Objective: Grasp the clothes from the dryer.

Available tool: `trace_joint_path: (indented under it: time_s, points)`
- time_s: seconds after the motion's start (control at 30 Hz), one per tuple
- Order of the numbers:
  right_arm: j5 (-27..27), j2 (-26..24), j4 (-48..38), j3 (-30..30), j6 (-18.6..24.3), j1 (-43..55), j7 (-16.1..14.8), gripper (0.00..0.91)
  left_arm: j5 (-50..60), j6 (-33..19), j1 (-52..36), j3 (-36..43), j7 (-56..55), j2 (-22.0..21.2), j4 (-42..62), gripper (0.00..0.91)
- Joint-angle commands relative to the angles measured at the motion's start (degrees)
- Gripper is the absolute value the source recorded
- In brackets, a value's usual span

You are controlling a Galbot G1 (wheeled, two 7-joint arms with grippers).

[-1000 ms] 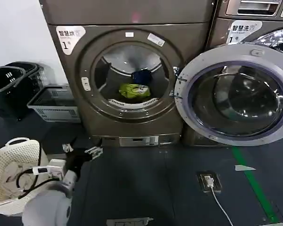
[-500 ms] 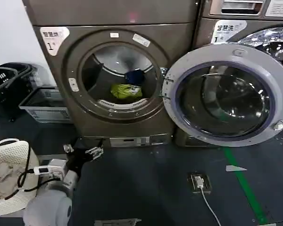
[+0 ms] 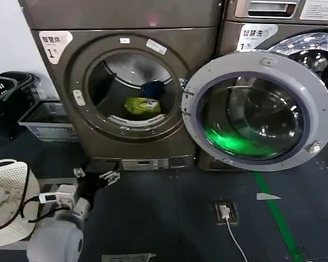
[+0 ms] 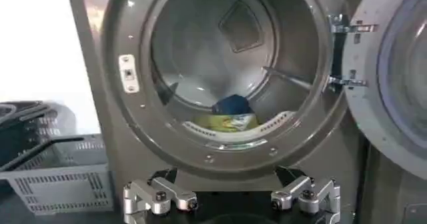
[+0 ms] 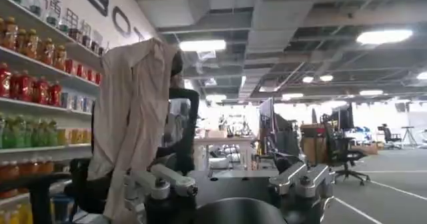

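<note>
Your left gripper [image 3: 95, 179] hung wide open, low before the dryer [image 3: 126, 87], the clothes [image 3: 141, 105] well ahead inside, lined up for reaching.

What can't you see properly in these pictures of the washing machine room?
- Blue garment: head view, lower part hidden behind the yellow-green garment.
- Yellow-green garment: left wrist view, bottom hidden by the dryer rim.
- White basket: head view, cut off by the left edge.
- Right tool: right wrist view, faces the room, away from the dryer.
</note>
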Motion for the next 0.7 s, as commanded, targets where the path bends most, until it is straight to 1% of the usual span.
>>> trace_joint_path:
  time_s: [0.03, 0.3, 0.43, 0.7]
  points:
    - [-0.1, 0.0, 0.0, 0.0, 1.4, 0.0, 0.5, 0.907, 0.0, 2.8, 0.1, 0.0, -0.1, -0.1, 0.0, 0.907]
    - [1.0, 0.0, -0.2, 0.3, 2.2, 0.1, 1.6, 0.907, 0.2, 2.8, -0.4, -0.1, -0.3, -0.1, 0.4, 0.907]
    - [1.7, 0.3, -0.3, 0.2, 3.3, 0.2, 2.0, 0.907, 0.3, 2.8, -0.5, -0.2, -0.3, 0.0, 0.6, 0.907]
    - [2.7, 0.7, 0.0, 0.4, 3.3, 0.0, 2.2, 0.907, 0.3, 2.8, -0.6, -0.2, -0.3, -0.1, 1.1, 0.907]
